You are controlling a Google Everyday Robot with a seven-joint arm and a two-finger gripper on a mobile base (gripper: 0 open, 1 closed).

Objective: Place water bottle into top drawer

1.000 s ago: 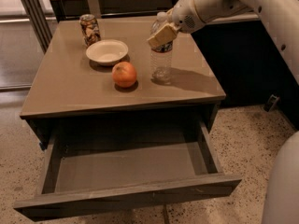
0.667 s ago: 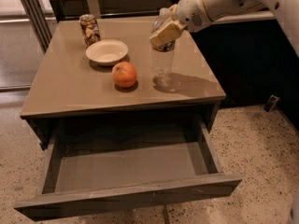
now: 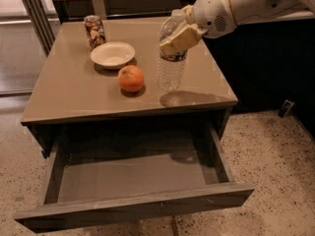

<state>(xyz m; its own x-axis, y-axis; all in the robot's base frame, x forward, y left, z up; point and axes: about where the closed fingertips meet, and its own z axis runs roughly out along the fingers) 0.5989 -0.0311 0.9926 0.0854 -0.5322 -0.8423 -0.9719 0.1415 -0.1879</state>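
The water bottle point(image 3: 170, 73) is clear plastic and stands upright near the right side of the table point(image 3: 64, 95), to the right of the orange. My gripper point(image 3: 178, 37) comes in from the upper right and is shut on the bottle's upper part, just below the cap. The bottle's base is at or just above the tabletop; I cannot tell if it touches. The top drawer point(image 3: 133, 208) is pulled fully open below the table's front edge. Its grey floor point(image 3: 133, 173) is bare.
An orange point(image 3: 131, 78) lies left of the bottle. A white bowl point(image 3: 112, 54) sits behind it, and a short patterned can point(image 3: 94, 31) stands at the back left. Speckled floor surrounds the table. A dark cabinet is at the right.
My gripper has shifted slightly to the right with the bottle in it. The orange, bowl, can and drawer have not moved.
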